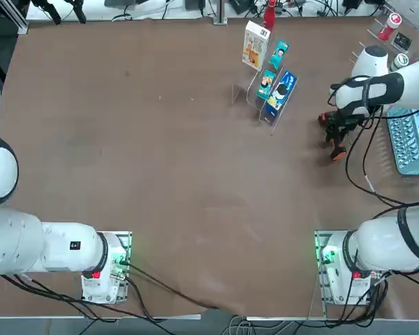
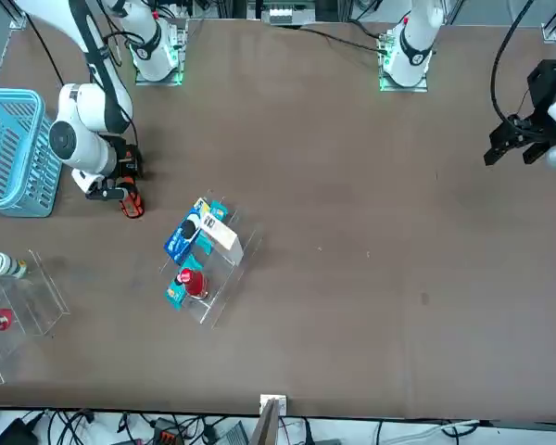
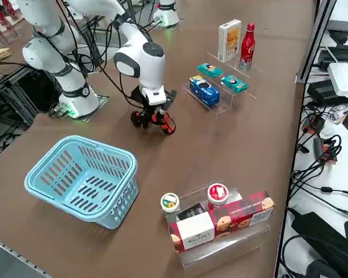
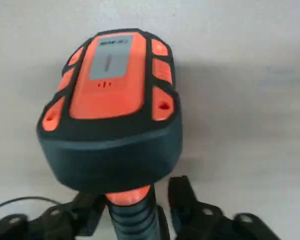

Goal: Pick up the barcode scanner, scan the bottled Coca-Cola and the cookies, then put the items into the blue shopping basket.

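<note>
The right gripper (image 3: pixel 153 113) hangs low over the bench, near the bench's right edge. Its two fingers (image 4: pixel 182 202) are apart, one on each side of the handle of the barcode scanner (image 4: pixel 115 100). A small gap shows next to one finger, so they are not squeezing it. The scanner sits on the bench under the gripper, with its orange and black head sticking out in front. The blue shopping basket (image 3: pixel 81 174) stands just beside it, right at the right edge. The cookies (image 3: pixel 229 40) and the bottled Coca-Cola (image 3: pixel 247 46) stand side by side on a clear stand (image 3: pixel 243 92) by the far edge, well apart from the scanner
</note>
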Robot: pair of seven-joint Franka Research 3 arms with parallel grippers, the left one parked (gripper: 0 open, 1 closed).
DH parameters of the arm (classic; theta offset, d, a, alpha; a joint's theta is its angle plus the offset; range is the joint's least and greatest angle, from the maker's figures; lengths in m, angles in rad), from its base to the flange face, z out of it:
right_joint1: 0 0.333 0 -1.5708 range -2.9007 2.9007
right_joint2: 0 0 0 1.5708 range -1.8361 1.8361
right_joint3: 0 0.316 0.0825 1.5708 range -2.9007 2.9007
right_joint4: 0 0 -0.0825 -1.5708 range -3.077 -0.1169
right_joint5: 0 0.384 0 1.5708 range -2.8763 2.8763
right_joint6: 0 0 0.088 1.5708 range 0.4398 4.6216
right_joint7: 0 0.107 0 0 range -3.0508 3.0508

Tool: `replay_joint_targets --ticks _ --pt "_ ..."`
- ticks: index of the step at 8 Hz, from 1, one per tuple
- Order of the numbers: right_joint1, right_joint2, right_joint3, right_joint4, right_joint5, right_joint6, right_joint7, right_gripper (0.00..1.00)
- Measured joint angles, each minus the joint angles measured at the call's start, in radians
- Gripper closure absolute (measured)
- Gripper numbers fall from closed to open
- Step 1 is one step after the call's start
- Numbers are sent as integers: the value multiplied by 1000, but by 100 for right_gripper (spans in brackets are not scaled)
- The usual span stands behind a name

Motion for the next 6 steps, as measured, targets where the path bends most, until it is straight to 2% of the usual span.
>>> replay_joint_targets --ticks 3,4,5,6 --pt "0 -55 -2 38 -2 -55 3 0" --pt "0 -88 0 84 -3 -100 2 0" --pt "8 -121 5 168 -3 -197 2 0" --pt "38 -144 10 298 -3 -350 2 0"
